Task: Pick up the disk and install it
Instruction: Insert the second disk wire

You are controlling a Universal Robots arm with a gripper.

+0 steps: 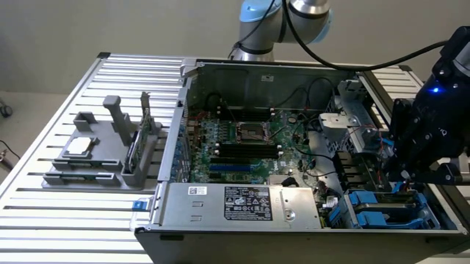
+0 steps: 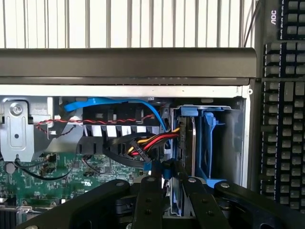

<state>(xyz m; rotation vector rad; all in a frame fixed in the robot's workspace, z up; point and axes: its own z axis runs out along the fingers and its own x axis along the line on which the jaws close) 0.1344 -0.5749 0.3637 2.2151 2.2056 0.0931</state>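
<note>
The gripper stands low over the drive bay at the corner of the open case, on the exterior view's right. Its fingers are still closing and do not yet grip the disk. The disk stands on edge below the gripper, down among the blue carriers of the bay; whether it is fully seated cannot be told.

Just beside the disk a second drive sits upright in its own blue carrier. A bundle of red, yellow and black wires runs to that drive's end, close to the fingers, and a blue cable arcs above the bundle. The motherboard lies deeper in the case, and the power supply with its dark label is at the near edge. On the slatted bench, well apart on the exterior view's left, a grey holder carries a small square chip. A keyboard lies outside the case wall.

What shows of the disk is a thin grey edge with blue plastic at its end.
</note>
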